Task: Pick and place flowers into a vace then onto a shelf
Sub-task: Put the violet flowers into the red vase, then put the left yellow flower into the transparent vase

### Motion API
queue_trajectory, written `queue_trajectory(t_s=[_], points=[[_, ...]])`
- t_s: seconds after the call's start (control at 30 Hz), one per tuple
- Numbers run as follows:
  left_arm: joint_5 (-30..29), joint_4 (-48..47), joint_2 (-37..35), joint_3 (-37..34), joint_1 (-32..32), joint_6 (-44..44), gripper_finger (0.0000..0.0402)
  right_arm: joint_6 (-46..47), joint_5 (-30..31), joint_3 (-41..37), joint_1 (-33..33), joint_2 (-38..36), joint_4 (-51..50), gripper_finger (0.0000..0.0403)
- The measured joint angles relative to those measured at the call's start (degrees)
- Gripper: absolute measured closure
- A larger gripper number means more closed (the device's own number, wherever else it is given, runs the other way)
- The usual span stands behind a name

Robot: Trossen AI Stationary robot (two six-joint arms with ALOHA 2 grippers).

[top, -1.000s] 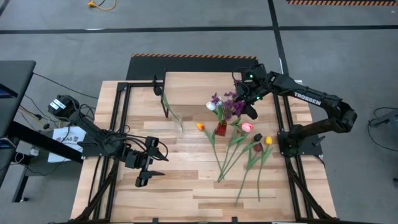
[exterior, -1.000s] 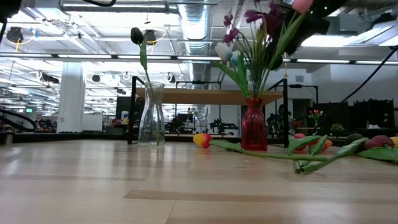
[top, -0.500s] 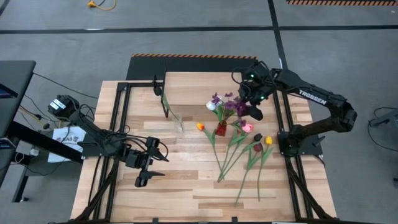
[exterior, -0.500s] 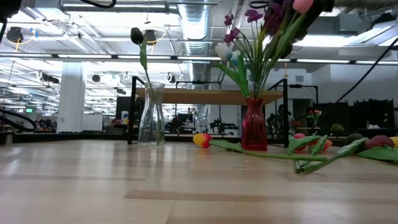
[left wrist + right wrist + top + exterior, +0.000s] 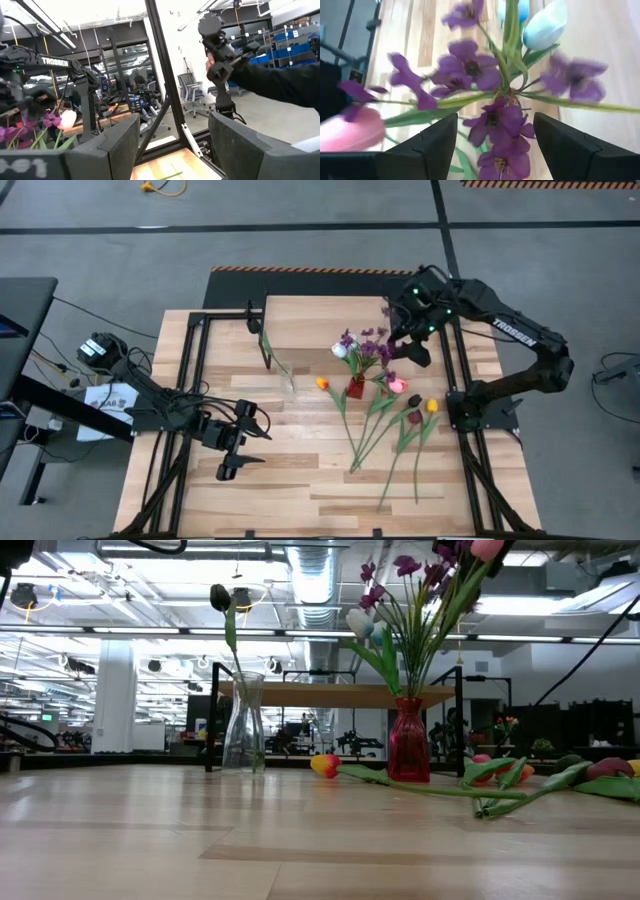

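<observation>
Red vase (image 5: 355, 387) held purple sprigs (image 5: 366, 343), white tulip (image 5: 339, 351) | loose tulips (image 5: 400, 425) lay on tabletop (image 5: 300, 480) | right gripper (image 5: 407, 352) spread, empty, above bouquet | left gripper (image 5: 243, 444) spread, idle near front-left

Two matte-black jointed arms here, the right arm (image 5: 510, 340) carrying white TROSSEN lettering along its link and small green lights near its wrist, the left arm (image 5: 160, 405) trailing black cables, both ending in broad dark fingers.

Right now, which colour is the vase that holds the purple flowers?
Red vase; the low view shows it best.
</observation>
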Motion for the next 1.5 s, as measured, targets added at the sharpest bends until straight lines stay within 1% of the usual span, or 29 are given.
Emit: queue_trajectory(t_s=[0.17, 0.3, 0.53, 0.57, 0.73, 0.87, 1.0, 1.13, 1.27, 1.37, 1.5], points=[[-0.02, 0.0, 0.0, 0.0, 0.0, -0.76, 0.0176, 4.45, 0.06, 5.52, -1.31, 0.04, -4.63, 0.0147], [0.05, -0.33, 0.0, 0.0, 0.0, -3.31, 0.0176, 8.96, -0.05, 9.8, -2.56, -0.02, -9.02, 0.0147], [0.11, -1.32, 0.0, 0.0, 0.0, -7.57, 0.0176, 16.1, -0.67, 13.63, -2.85, -0.03, -19.34, 0.0147], [0.11, -1.33, 0.0, 0.0, 0.0, -7.65, 0.0176, 17.29, -0.66, 13.68, -2.72, -0.24, -19.6, 0.0147], [0.11, -1.38, 0.0, 0.0, 0.0, -8.46, 0.0176, 23.31, -0.66, 13.5, -1.01, -3.81, -19.37, 0.0148], [0.23, -1.38, 0.0, 0.0, 0.0, -8.48, 0.0176, 28.23, -0.27, 13.47, 1.33, -8.12, -19.28, 0.0148], [0.24, -1.33, 0.0, 0.0, 0.0, -6.93, 0.0176, 35.84, 4.68, 13.42, 5.41, -12.78, -19.26, 0.0148], [0.25, -1.33, 0.0, 0.0, -0.01, -5.26, 0.0176, 44.56, 11.31, 10.72, 10.29, -17.99, -19.21, 0.0148], [0.94, -1.33, 0.0, 0.0, -0.13, -7.68, 0.0176, 53.8, 18.68, 5.29, 14.52, -22.7, -16.88, 0.0148], [2.78, -1.32, 0.0, 0.0, -0.13, -8.91, 0.0176, 61.54, 23.44, -1.23, 17.53, -26.62, -10.27, 0.0148], [4.49, -1.29, 0.0, 0.0, -0.13, -8.39, 0.0176, 64.66, 23.92, -11.11, 21.56, -30.43, 2.04, 0.0148]])
